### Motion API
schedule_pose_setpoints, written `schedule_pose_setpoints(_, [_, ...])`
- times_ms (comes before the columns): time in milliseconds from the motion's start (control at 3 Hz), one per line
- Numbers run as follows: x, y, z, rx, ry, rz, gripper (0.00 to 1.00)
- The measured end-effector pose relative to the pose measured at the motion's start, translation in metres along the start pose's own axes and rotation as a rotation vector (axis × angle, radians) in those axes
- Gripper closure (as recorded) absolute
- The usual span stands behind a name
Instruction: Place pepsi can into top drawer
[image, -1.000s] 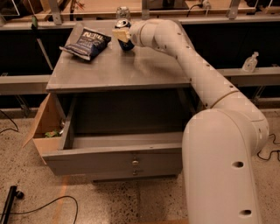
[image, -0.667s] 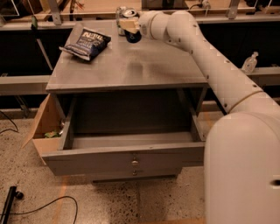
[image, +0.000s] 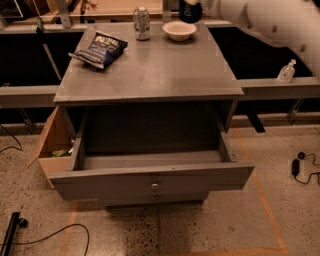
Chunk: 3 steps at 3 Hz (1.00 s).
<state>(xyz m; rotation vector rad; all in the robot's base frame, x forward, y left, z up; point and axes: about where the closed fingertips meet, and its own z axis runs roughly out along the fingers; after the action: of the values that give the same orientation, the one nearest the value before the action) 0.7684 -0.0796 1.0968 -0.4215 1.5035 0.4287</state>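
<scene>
Camera view is showing the gripper (image: 191, 6) hanging at the 12 o'clock edge, above the back of the cabinet top (image: 150, 75), on the end of the white arm (image: 270, 22) that is reaching in from 2 o'clock. Its fingers are clamping the pepsi can (image: 189, 15), which is riding well above the surface at 1 o'clock from the bowl (image: 179, 31).

A second ago the gripper was sitting lower, down at the tabletop around the can. Now it is carrying the can higher, so the pick is looking done and the carry is starting. The silver can (image: 142, 22) and the chip bag (image: 99, 48) are staying where they were.

The top drawer (image: 150, 177) is standing pulled out at 6 o'clock, well apart from the can. The next move is probably calling for a swing toward 6 o'clock, past the front lip, before lowering.
</scene>
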Motion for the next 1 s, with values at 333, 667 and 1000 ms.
schedule_pose_setpoints(333, [-0.039,0.029,-0.069,0.053,-0.010,0.107,1.00])
schedule_pose_setpoints(667, [-0.013,0.084,-0.108,0.035,0.070,0.191,1.00])
schedule_pose_setpoints(1000, [0.052,0.133,-0.130,0.012,0.201,0.237,1.00])
